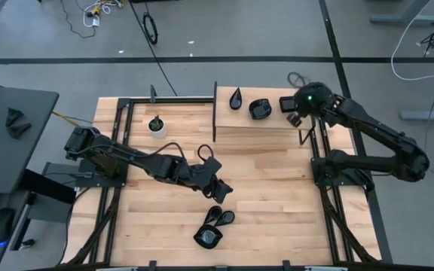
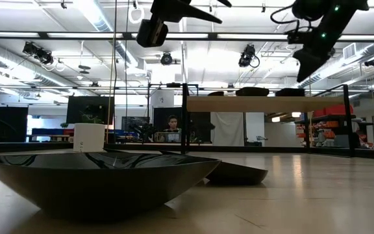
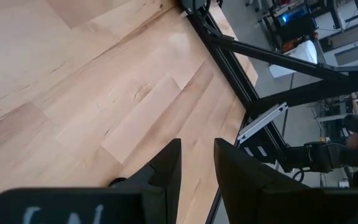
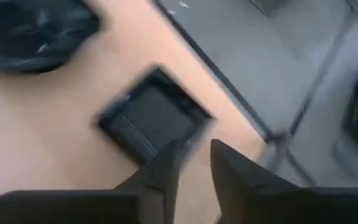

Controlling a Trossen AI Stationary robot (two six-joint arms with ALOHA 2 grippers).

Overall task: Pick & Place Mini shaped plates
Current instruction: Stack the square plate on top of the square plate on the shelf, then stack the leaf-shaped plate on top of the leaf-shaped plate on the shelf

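Three plates are seen on the raised shelf (image 1: 262,129) at upper right of the high view: a teardrop plate (image 1: 236,98), a rounded plate (image 1: 260,108) and a square plate (image 1: 287,103). The right gripper (image 4: 191,158) is held just above the square plate, fingers slightly parted, nothing gripped. Three more plates (image 1: 215,226) lie at lower centre. The left gripper (image 1: 222,192) is poised near them, fingers narrowly parted and empty. A plant pot (image 1: 156,125) stands at upper left.
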